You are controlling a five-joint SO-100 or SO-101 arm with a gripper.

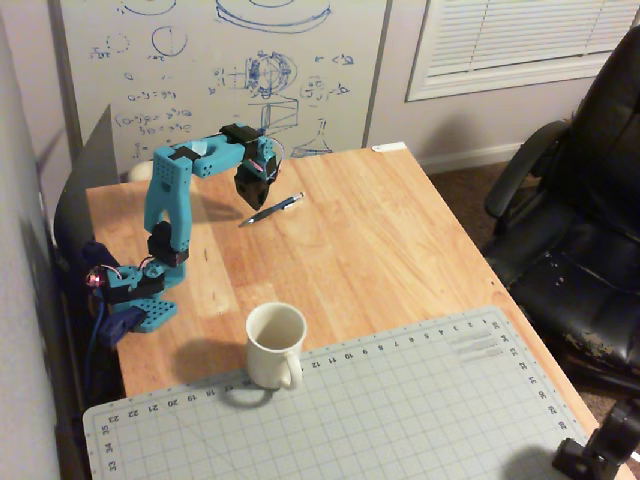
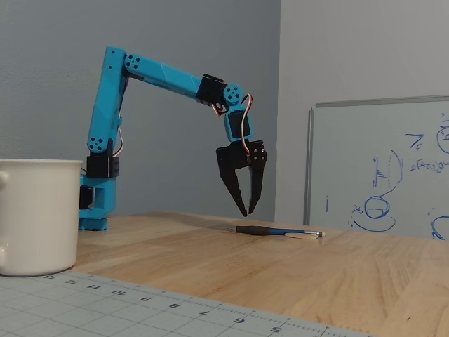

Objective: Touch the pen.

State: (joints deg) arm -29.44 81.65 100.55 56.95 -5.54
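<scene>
The pen is thin and dark blue with a silvery part, lying on the wooden table; in the fixed view it lies flat. My gripper hangs from the blue arm, pointing down just behind the pen in the overhead view. In the fixed view the gripper hovers a little above the table, above the pen's left end, not touching it. Its black fingers nearly meet at the tips and hold nothing.
A white mug stands at the back edge of a grey cutting mat; it also shows at the left of the fixed view. A whiteboard leans behind the table. A black office chair stands to the right.
</scene>
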